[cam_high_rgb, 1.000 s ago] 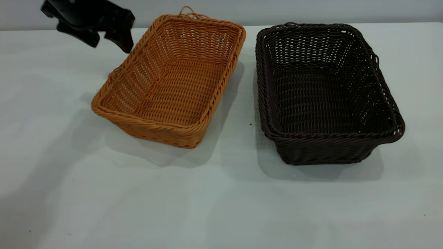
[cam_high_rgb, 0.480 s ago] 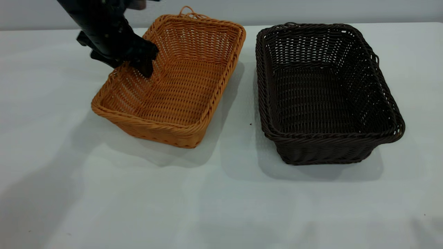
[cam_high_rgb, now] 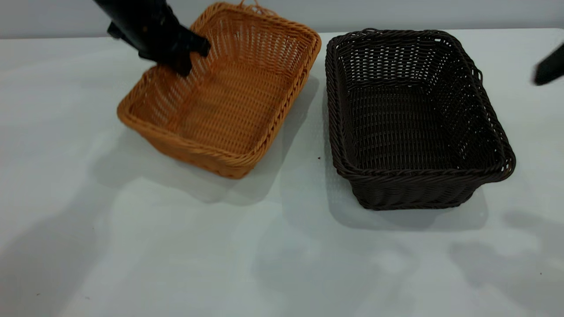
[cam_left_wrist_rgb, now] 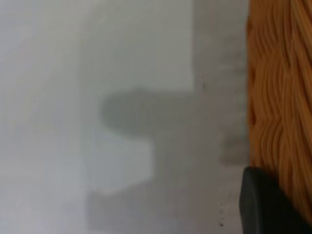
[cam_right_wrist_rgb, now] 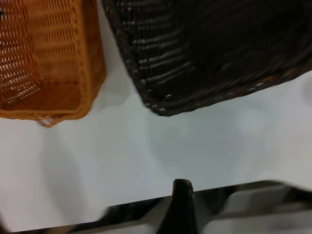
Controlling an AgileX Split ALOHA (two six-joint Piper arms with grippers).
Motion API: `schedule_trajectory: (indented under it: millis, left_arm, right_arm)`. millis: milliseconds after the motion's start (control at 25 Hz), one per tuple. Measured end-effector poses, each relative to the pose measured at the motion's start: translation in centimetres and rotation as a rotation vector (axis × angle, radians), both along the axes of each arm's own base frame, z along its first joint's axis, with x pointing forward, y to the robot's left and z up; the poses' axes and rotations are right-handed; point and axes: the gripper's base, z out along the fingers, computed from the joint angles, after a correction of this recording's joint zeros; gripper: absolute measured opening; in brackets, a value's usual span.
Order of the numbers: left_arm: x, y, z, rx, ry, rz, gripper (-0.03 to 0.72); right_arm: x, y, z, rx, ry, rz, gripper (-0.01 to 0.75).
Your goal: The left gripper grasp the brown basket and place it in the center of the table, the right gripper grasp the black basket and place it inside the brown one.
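1. Your left gripper (cam_high_rgb: 178,57), black with narrow fingers, is clamped on the long left rim of the rectangular orange-tan woven wicker basket (cam_high_rgb: 229,101), one finger inside the wall and one outside.
2. That brown basket is tilted: the gripped side is raised and the near corner sits low toward the plain white-grey table (cam_high_rgb: 176,255). Its shadow spreads beneath it. It's in the left half of the table, back of centre.
3. In the left wrist view you see only the basket's woven wall (cam_left_wrist_rgb: 280,97), one dark fingertip (cam_left_wrist_rgb: 265,204) against it, and a shadow on the table.
4. The rectangular dark brown-black woven wicker basket (cam_high_rgb: 414,119) sits flat just to the right of the orange one, with a narrow gap between them and nothing in it.
5. Your right gripper (cam_high_rgb: 550,68) shows as a dark tip at the right edge, above the table and apart from the black basket. I can't tell how its fingers stand.
6. No brands, labels or writing readable anywhere.
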Motion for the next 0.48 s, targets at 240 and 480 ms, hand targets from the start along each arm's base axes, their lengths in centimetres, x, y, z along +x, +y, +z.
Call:
schedule_trajectory:
  millis: [240, 480]
  left_arm:
    - [0.5, 0.7, 5.5, -0.01, -0.118, -0.004, 0.08]
    - [0.7, 0.7, 7.4, -0.01, -0.188, -0.021, 0.08]
  right_arm:
    - [1.9, 2.8, -4.0, 0.137, 0.166, -0.074, 0.593]
    - [3.2, 4.5, -8.2, 0.186, 0.271, -0.18, 0.593]
